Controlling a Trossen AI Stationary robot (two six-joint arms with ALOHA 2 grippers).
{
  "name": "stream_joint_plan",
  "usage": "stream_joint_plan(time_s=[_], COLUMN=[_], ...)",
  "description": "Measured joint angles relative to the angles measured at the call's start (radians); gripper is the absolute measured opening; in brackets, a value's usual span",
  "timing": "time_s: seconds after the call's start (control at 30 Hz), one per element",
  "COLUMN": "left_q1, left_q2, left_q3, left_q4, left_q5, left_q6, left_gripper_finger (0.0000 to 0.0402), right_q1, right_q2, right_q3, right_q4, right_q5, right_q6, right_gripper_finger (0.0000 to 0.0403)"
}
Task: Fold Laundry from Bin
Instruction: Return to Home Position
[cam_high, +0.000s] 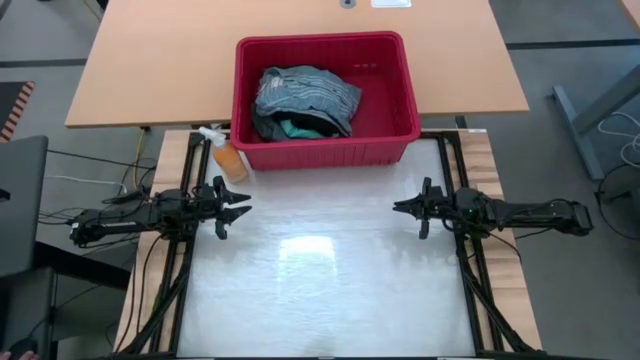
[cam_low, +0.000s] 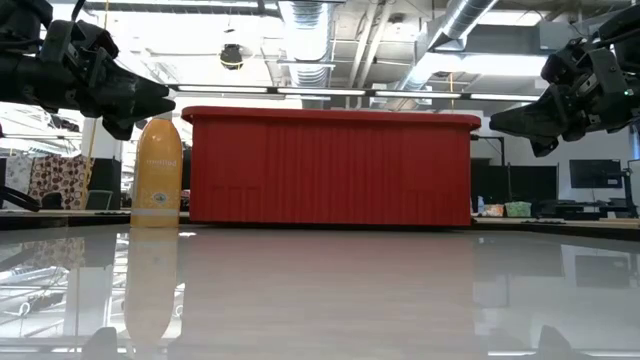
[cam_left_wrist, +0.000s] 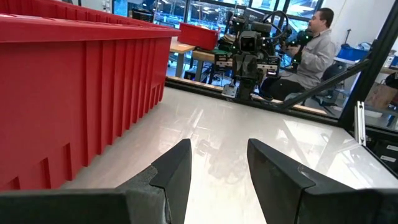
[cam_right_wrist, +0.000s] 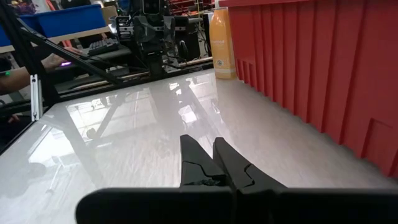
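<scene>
Bin (cam_high: 322, 41) sits long axis crosswise on the table (cam_high: 330, 300), laundry (cam_high: 305, 98) piled inside.

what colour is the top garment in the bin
The top garment is mottled blue-grey; high view.

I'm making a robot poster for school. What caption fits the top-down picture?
Laundry piled in the red bin, orange spray bottle beside it; left gripper and right gripper hover above the table.

Two slim, matt-black jointed arms are shown, the left arm (cam_high: 130, 220) and the right arm (cam_high: 530, 213). Each is tipped with tapered, wedge-shaped black fingers (cam_left_wrist: 177, 177). Thin black cables (cam_high: 95, 160) are seen at the left arm.
</scene>
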Motion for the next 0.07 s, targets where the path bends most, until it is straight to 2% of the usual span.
stream_joint_plan(time_s=[0.07], left_q1=[0.000], left_q2=[0.000], left_q3=[0.000], left_q4=[0.000], left_q5=[0.000], left_q6=[0.000], left_gripper_finger=[0.0146], right_q1=[0.000], right_q2=[0.000], right_q3=[0.000], right_q4=[0.000], right_q5=[0.000], right_q6=[0.000], right_gripper_finger=[0.0000])
